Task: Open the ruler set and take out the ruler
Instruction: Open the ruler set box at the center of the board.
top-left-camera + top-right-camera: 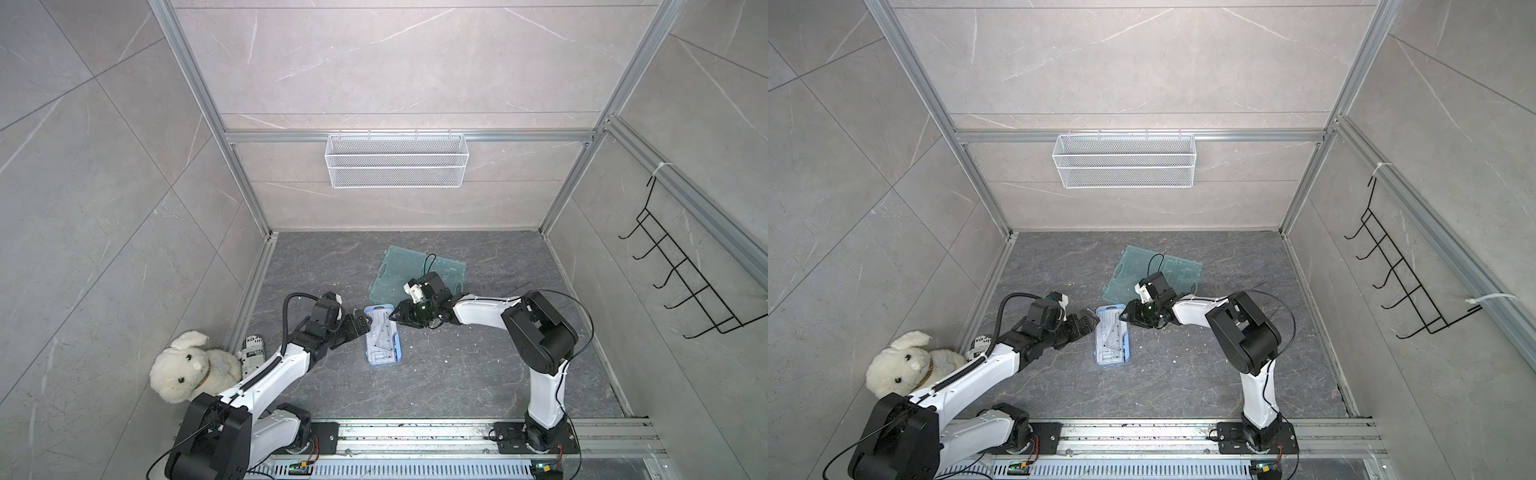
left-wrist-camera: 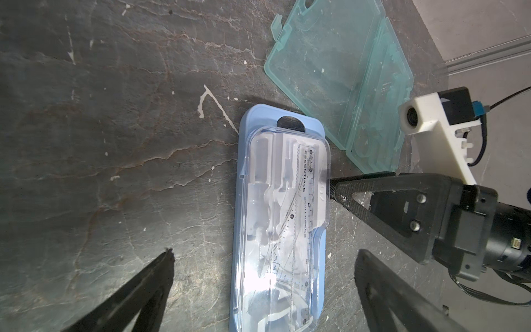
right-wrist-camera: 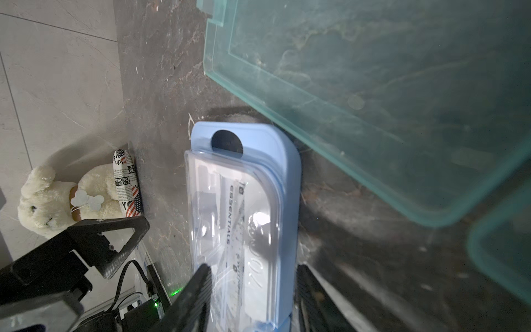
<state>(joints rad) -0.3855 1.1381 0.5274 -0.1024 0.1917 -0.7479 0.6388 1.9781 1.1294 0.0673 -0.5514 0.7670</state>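
On the dark grey stone-patterned tabletop (image 1: 457, 374) the long blue plastic ruler set with a clear lid (image 1: 382, 334) lies flat about midway between the two arms, its rounded hanging-hole end pointing toward the back wall. The lid looks closed, and through it, in the left wrist view, I can see the transparent ruler printed "ESSENTIALS" (image 2: 309, 201) lying inside along one long side, with a clear set square slanting across it. The left gripper (image 1: 362, 320) sits at the set's left edge near the far end with its fingers spread wide. From its own camera one dark finger (image 2: 161, 276) shows on either side of the set, and neither is pressing on it. The right gripper (image 1: 392, 316) reaches in from the other side, its tips right at the set's right edge near the same end. From its wrist camera the fingers (image 3: 198, 287) stand partly apart, with the set's long edge in the gap. I cannot tell whether they are actually pinching the lid. Just behind the set, touching or nearly touching its far corner, a translucent teal plastic case (image 1: 415, 274) lies opened out flat. In the near left corner a white plush rabbit (image 1: 191, 368) leans against a newspaper-print roll (image 1: 252, 349). A white wire mesh basket (image 1: 395, 162) hangs on the back wall, and a black wire hook rack (image 1: 681, 274) on the right-hand wall.
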